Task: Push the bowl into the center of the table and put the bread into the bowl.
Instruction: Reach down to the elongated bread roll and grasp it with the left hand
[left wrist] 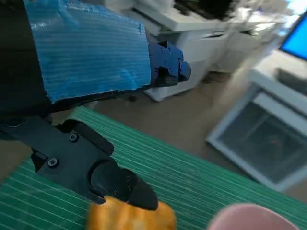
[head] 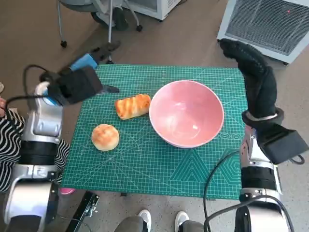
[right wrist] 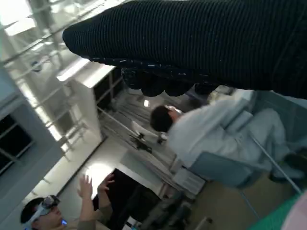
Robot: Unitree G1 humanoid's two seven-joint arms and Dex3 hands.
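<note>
Green mat [head: 145, 164], long bread [head: 133, 106] pointing at bowl [head: 186, 113]

Small table under a green cutting mat [head: 145, 164], with pink bowl [head: 186, 114], striped bread [head: 133, 106] and round bun [head: 105, 137].

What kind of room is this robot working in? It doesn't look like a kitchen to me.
Probably a lab or office workspace, not a kitchen: the table wears a green gridded cutting mat, a white vented appliance stands on the floor behind it, and a wheeled chair base shows nearby. The right wrist view shows people and shelving.
</note>
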